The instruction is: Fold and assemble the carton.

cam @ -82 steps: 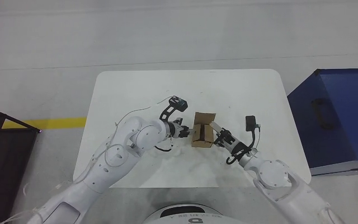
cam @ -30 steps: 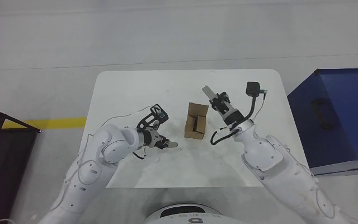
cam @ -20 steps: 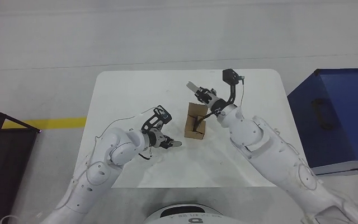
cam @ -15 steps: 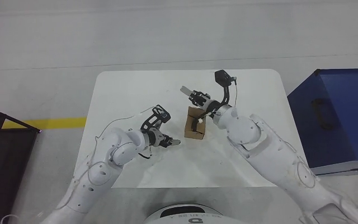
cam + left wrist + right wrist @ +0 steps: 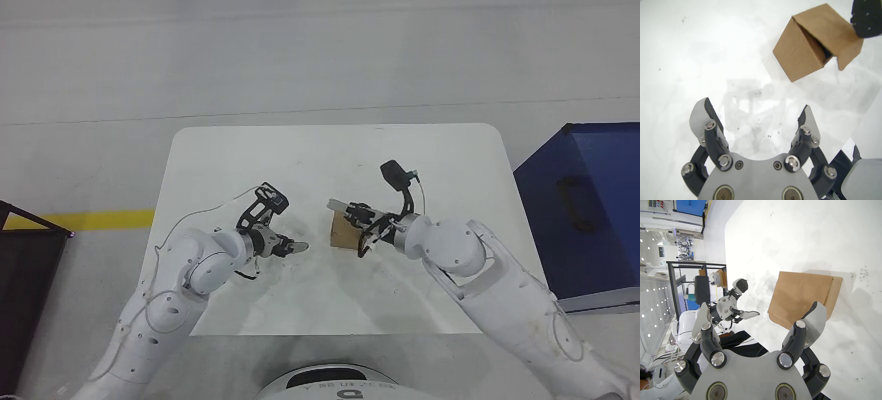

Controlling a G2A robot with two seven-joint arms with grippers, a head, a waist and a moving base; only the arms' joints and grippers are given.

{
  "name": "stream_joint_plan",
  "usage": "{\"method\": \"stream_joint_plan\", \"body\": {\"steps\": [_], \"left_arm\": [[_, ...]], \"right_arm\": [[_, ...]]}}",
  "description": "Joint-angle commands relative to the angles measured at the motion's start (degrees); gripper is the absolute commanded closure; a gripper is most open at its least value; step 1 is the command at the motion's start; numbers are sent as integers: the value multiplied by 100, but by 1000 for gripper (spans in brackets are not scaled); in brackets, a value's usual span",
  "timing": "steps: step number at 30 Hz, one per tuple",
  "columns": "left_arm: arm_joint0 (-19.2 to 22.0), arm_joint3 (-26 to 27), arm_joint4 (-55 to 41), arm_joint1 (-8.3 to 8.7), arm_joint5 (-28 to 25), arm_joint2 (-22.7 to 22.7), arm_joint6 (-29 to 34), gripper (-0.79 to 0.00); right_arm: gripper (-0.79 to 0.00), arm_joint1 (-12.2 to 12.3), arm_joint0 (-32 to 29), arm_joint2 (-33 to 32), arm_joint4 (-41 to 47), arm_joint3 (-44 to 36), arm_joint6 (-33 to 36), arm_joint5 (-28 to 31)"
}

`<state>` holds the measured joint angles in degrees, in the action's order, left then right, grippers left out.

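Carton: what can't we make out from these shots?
- Top view: the right gripper overlaps most of the carton; flap state is too small to read.
- Left wrist view: the carton's inside is dark behind its flaps; one of the right gripper's pads covers a far corner at the frame edge.
- Right wrist view: the open end faces away; a finger fronts one edge, contact unclear.

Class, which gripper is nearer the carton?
Right. The right gripper is over the carton, one finger at its edge; the left gripper sits beside it, clearly apart.
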<state>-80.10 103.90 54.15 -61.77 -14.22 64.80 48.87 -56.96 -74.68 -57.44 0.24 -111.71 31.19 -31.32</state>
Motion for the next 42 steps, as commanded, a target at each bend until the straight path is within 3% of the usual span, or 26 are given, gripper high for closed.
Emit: {"method": "stream_joint_plan", "body": {"steps": [1,8,14,19,30,37,42], "left_arm": [[-59,34,-14,13,-22,51,-46,-785],[-123,91,-113,8,-64,76,-505,-785],[75,-58,-133,-68,248,-88,-1052,-785],[556,-422,-184,-188,346,-457,-1275,-785],[1997,-1682,-330,-627,-23,-1755,-1236,-785],[2404,-2200,-449,-849,-53,-2216,-1216,-785],[2521,-2320,-409,-918,-47,-2295,-1230,-785]], "right_arm": [[-785,-16,29,22,20,28,12,15],[-785,-58,68,34,82,152,2,12],[-785,-86,-35,27,225,232,-29,166],[-785,-66,-232,-97,204,124,-54,316],[-785,-43,-492,-227,18,-140,-63,383],[-785,2,-941,-483,-231,-780,-420,351],[-785,97,-1792,-918,-925,-1436,-1148,70]]}}
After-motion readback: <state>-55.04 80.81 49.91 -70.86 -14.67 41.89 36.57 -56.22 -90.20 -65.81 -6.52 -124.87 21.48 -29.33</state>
